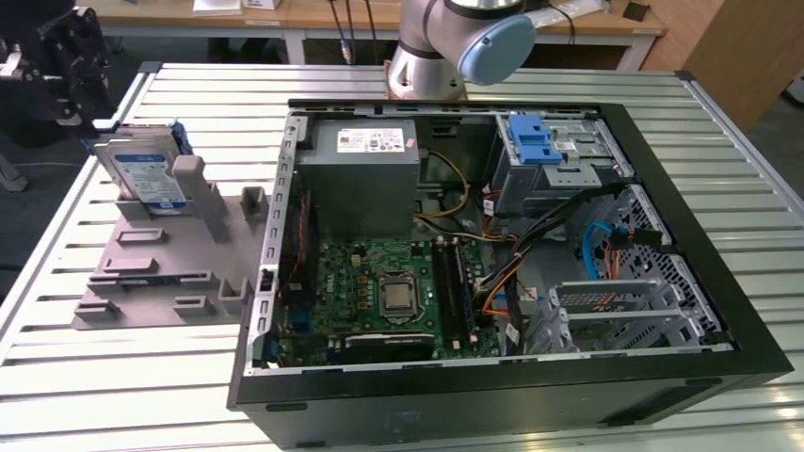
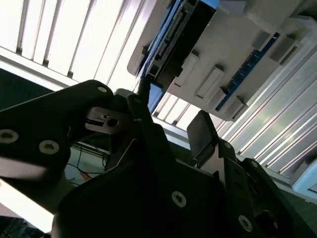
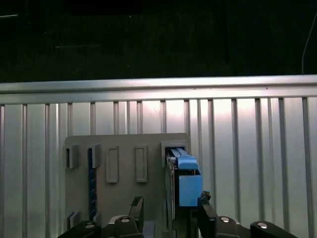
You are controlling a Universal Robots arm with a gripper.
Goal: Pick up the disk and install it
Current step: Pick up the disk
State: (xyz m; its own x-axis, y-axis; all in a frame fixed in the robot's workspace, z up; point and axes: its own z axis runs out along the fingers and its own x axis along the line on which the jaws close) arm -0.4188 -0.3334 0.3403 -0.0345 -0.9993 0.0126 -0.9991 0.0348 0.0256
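My gripper (image 3: 170, 204) is spread, fingers either side of the disk (image 1: 143, 174) standing upright in its grey holder (image 1: 145, 273). That's on the slatted metal table (image 1: 126, 386), on the exterior view's left of the open computer case (image 1: 503, 407). Wooden benches (image 1: 314, 14) run along the far side.

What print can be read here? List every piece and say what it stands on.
No text here can be read.
White-and-blue label on the disk: print too small to read.
White sticker on the power supply box: print too small to read.
Markings on the motherboard: too small to read.
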